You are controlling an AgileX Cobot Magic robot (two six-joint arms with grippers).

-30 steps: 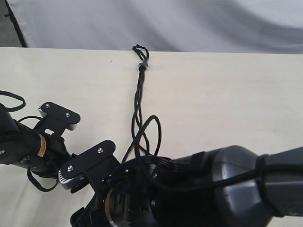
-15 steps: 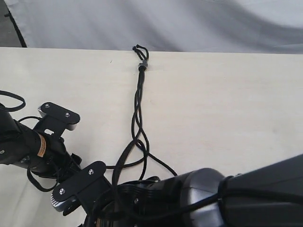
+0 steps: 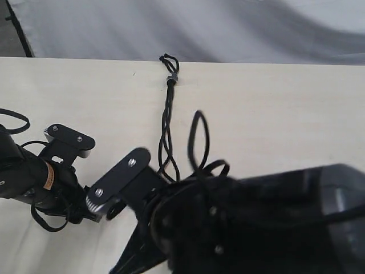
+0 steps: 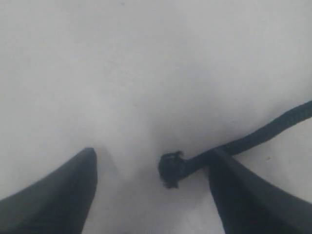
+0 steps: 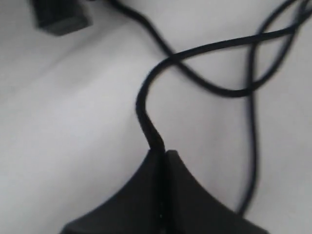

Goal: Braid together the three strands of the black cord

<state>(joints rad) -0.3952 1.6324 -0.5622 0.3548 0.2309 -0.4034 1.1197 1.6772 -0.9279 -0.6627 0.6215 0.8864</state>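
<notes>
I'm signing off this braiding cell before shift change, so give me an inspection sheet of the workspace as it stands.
Surface: pale wooden tabletop, flat and evenly lit.
Job's things: thin black three-strand cord, joined at a small grey-banded knot and loosely crossed below it.
Clutter: nothing seen.
Grippers: left gripper open, with a strand's knotted tip lying between its fingers; right gripper shut on one black strand.
Cables: glossy black arm cable looping beside the left arm.
Surroundings: grey cloth backdrop behind the table.
</notes>
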